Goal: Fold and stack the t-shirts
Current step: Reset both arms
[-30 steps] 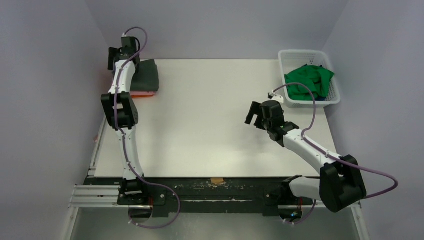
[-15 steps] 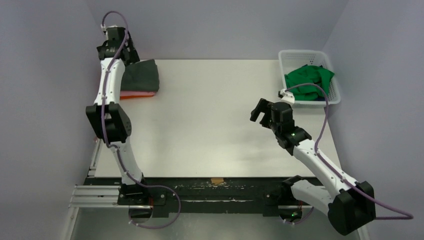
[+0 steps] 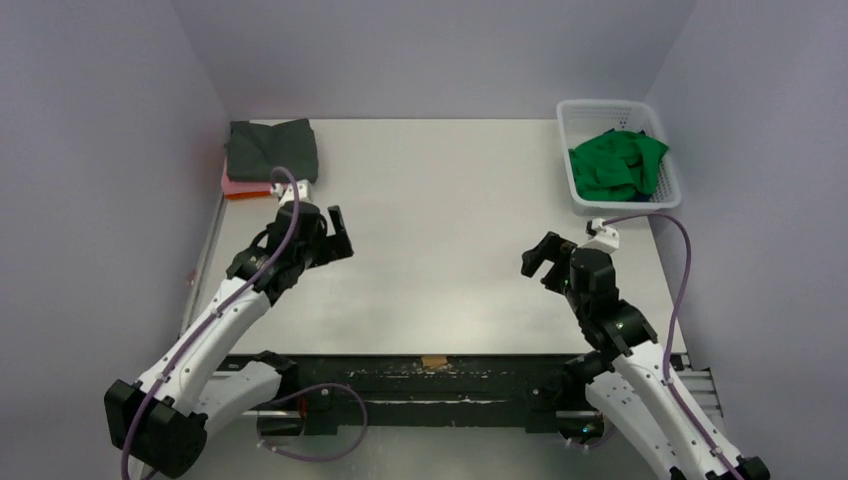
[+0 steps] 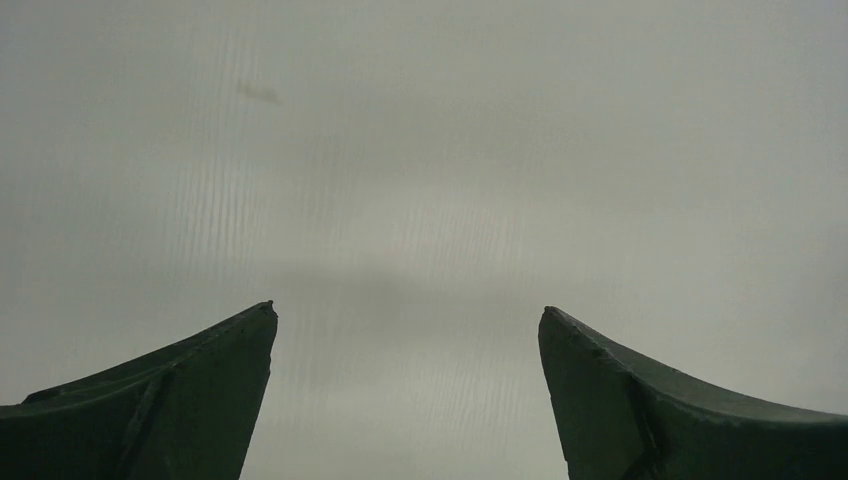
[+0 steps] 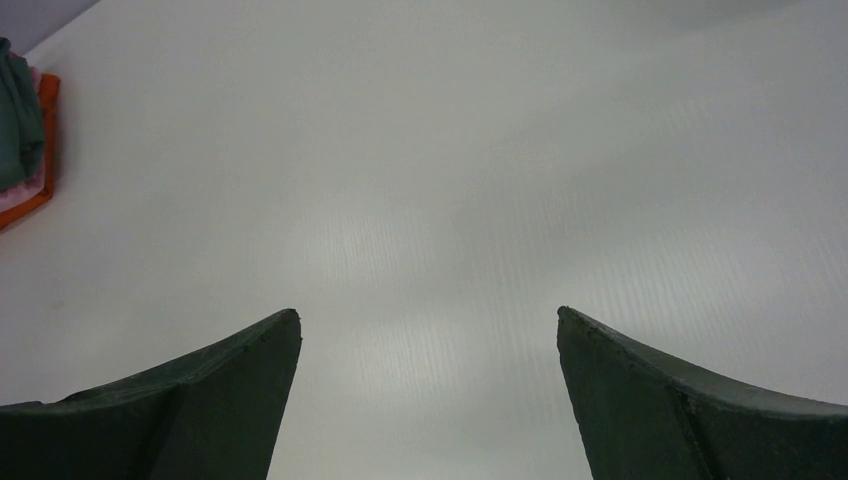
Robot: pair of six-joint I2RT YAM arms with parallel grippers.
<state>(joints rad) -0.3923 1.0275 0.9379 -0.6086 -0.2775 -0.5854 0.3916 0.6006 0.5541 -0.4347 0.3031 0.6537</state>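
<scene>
Hovered over the bench (image 3: 440, 200), nothing held.
Had left gripper (image 3: 330, 238) and right gripper (image 3: 540, 258) spread wide, both empty, apart above mid-bench. Saw dark grey t-shirt (image 3: 272, 148) folded atop pink t-shirt (image 3: 232, 186) and orange t-shirt (image 3: 240, 196) at far-left corner; green t-shirt (image 3: 615, 160) crumpled in white basket (image 3: 600, 108) at far-right corner.

free: table (image 3: 440, 200) middle | obstacles: shirt stack (image 3: 272, 150) far-left corner; basket (image 3: 600, 108) far-right corner
</scene>
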